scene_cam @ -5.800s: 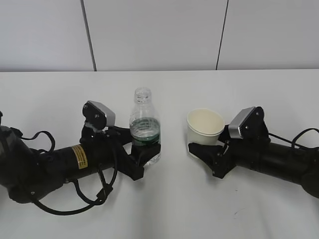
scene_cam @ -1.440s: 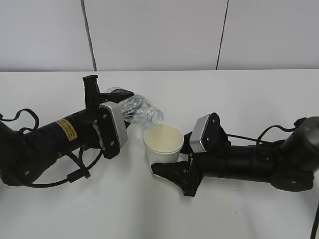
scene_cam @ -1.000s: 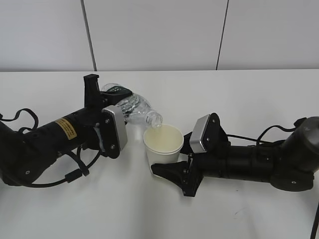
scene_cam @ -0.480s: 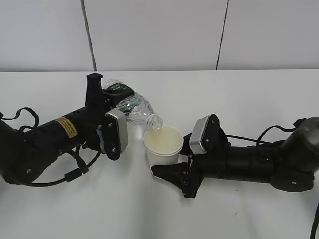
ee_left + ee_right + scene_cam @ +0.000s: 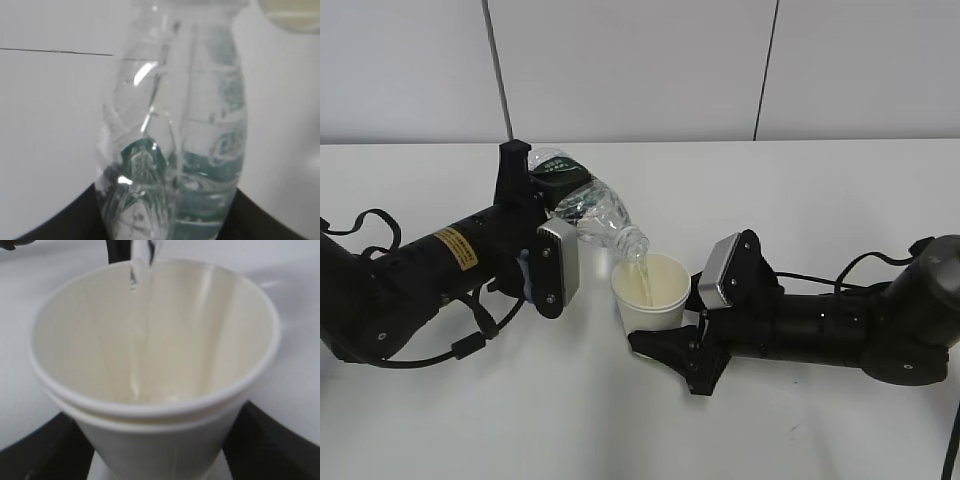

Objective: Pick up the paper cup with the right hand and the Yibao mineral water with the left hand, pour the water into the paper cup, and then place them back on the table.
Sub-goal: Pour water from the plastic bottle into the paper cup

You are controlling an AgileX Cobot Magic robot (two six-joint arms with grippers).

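A small cream-white tapered paper cup (image 5: 648, 297) stands upright on the large plain white surface (image 5: 800, 200), grasped low by the right black end effector (image 5: 665, 345). Just left of the cup and above its rim, the left black end effector (image 5: 535, 215) grasps a small clear ribbed plastic water bottle with a dark green label (image 5: 582, 200), tilted mouth-down; a thin stream falls inside the cup's near-left rim. If the tilt steepens or the cup shifts, water could spill over that rim. The water level is hidden.
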